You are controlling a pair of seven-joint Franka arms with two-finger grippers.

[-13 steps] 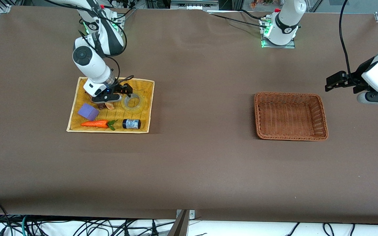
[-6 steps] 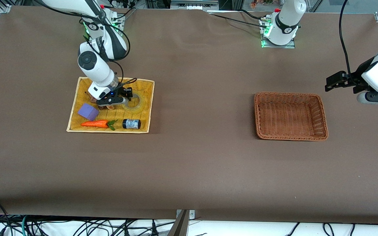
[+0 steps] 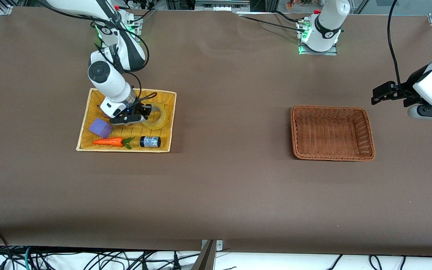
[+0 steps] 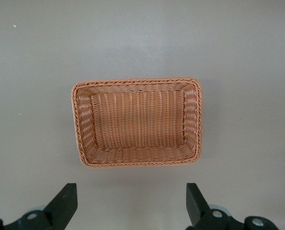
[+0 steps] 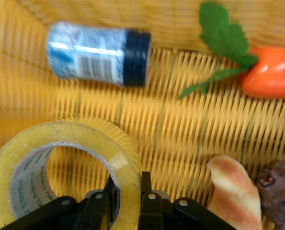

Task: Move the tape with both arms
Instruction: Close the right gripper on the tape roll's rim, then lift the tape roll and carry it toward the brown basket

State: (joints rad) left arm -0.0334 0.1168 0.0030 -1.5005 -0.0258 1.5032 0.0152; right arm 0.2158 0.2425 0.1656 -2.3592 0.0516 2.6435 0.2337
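Note:
The tape (image 3: 158, 117), a yellowish translucent ring, is in the yellow tray (image 3: 167, 123), tilted up on one side. My right gripper (image 3: 145, 112) is shut on the tape's wall, one finger inside the hole and one outside; the right wrist view shows the tape (image 5: 65, 167) pinched between the fingers (image 5: 147, 191) of the gripper (image 5: 128, 191). My left gripper (image 3: 379, 93) is open and empty, waiting in the air at the left arm's end of the table, beside the brown basket (image 3: 332, 132). In the left wrist view its gripper (image 4: 131, 206) is open and apart from the basket (image 4: 136, 122).
The yellow tray also holds a purple block (image 3: 101, 128), a toy carrot (image 3: 109, 141), a black-capped cylinder with a blue-white label (image 3: 150, 141), and in the right wrist view a bread piece (image 5: 235, 191) and a small brown figure (image 5: 279, 191).
My right gripper came down into the tray and shut on the tape's wall; the tape has tipped up on one side. The left arm has not moved.

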